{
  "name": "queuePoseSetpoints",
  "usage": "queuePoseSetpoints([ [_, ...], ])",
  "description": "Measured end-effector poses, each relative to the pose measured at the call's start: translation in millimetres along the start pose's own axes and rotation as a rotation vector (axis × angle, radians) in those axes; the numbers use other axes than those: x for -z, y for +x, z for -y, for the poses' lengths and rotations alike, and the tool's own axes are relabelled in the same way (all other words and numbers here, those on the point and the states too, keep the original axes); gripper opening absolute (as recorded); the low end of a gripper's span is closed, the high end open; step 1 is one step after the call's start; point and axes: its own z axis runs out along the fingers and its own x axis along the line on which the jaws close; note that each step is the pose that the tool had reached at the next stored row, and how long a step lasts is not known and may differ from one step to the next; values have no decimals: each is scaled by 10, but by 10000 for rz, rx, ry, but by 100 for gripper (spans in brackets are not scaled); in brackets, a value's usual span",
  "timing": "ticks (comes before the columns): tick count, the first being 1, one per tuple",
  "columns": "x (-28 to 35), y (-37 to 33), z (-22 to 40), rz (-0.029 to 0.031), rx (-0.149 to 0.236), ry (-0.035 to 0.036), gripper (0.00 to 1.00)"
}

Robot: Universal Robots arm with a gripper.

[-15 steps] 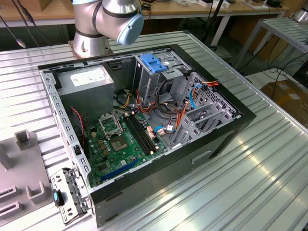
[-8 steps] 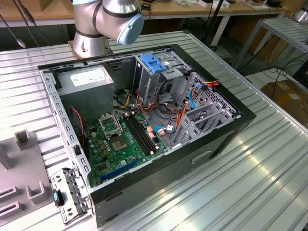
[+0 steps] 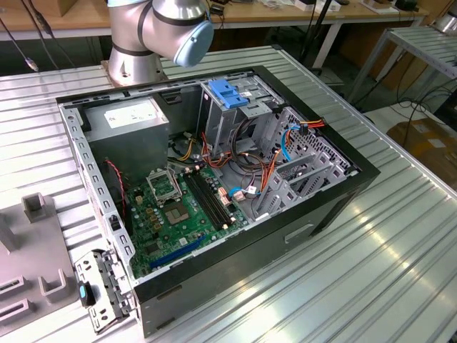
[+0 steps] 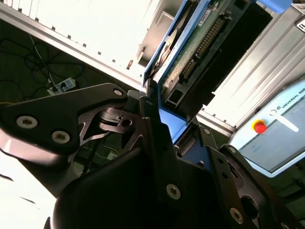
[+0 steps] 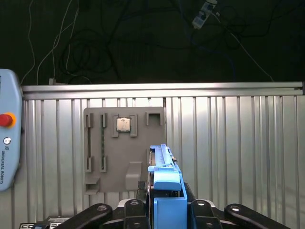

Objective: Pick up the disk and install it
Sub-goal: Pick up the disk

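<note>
The pick-up half is looking done. In both wrist views the claw [image 5: 167, 206] is clamping the disk [image 5: 161, 164] by its blue side rails, the fingers [image 4: 143, 119] pressing in from either side. The disk is standing on edge in the grip, and in the second wrist view its circuit-board face with the connector row [image 4: 202, 45] is showing. In the first wrist view it is hanging over the ribbed counter [image 5: 228, 143], seemingly clear of it, above the edge of a grey holder [image 5: 109, 157] that is carrying a chip [image 5: 124, 125].

The install half is waiting. In the exterior view the open case [image 3: 235, 275] is lying on its side on the counter, with the drive cage [image 3: 235, 125] standing upright inside under its blue handle [image 3: 228, 93], and no disk is showing anywhere in the case. Judging by the holder under the disk, the claw is working well apart from the case, so the carry across and the seating are both remaining.
</note>
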Motion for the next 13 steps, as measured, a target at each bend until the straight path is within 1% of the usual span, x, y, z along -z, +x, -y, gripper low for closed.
queuePoseSetpoints([
  [13,2,-2,94,0,-1,0,37],
])
